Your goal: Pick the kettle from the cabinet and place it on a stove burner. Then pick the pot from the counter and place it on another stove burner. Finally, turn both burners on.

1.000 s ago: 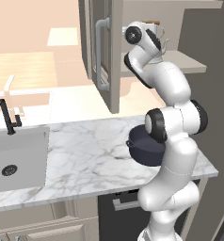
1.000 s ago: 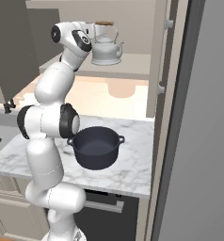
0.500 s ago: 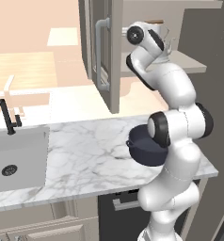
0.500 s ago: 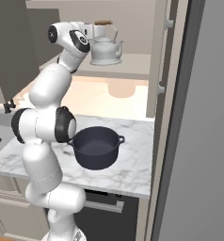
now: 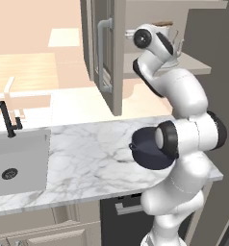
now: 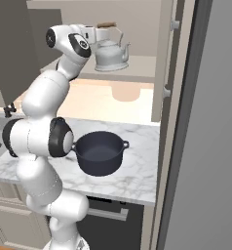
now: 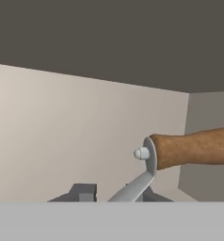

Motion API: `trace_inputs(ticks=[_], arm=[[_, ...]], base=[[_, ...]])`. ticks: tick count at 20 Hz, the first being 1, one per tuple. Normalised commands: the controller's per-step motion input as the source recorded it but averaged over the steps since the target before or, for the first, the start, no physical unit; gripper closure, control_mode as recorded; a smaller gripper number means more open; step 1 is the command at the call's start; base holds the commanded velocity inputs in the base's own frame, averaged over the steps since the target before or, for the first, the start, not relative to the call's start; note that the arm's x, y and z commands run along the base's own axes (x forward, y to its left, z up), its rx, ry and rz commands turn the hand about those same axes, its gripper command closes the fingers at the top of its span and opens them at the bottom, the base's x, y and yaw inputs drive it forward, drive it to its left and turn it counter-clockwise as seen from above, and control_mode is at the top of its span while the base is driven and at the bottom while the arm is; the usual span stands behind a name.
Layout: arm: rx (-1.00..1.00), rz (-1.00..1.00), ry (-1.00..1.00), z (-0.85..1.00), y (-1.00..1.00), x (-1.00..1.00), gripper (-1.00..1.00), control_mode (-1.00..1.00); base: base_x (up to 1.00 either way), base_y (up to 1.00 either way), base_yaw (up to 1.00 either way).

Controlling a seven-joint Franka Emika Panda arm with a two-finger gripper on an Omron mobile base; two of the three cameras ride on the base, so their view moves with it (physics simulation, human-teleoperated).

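- Marble table (image 6: 137,183) is seen below the open cabinet (image 6: 137,68), with the pot (image 6: 99,152) resting on it.
- Compared with a second ago, the kettle (image 6: 110,53) is raised slightly off the shelf.
- Its metal handle (image 7: 194,148) bracket is clamped in the nearly closed hand (image 6: 96,33).
- Transfer to a burner is judged next.

I can read no text, label, brand, number or sign anywhere in my views; every surface I see is plain and unmarked.
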Motion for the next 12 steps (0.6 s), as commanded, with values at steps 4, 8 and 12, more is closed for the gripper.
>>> trace_inputs(ticks=[4,8,12], arm=[[0.00,-0.01,0.00,0.00,0.00,-0.33,1.00,-1.00],[0.00,-0.01,0.00,0.00,0.00,-0.31,1.00,-1.00],[0.00,-0.01,0.00,0.00,0.00,-0.30,1.00,-1.00]], base=[[0.00,0.00,0.00],[0.00,0.00,0.00],[0.00,0.00,0.00]])
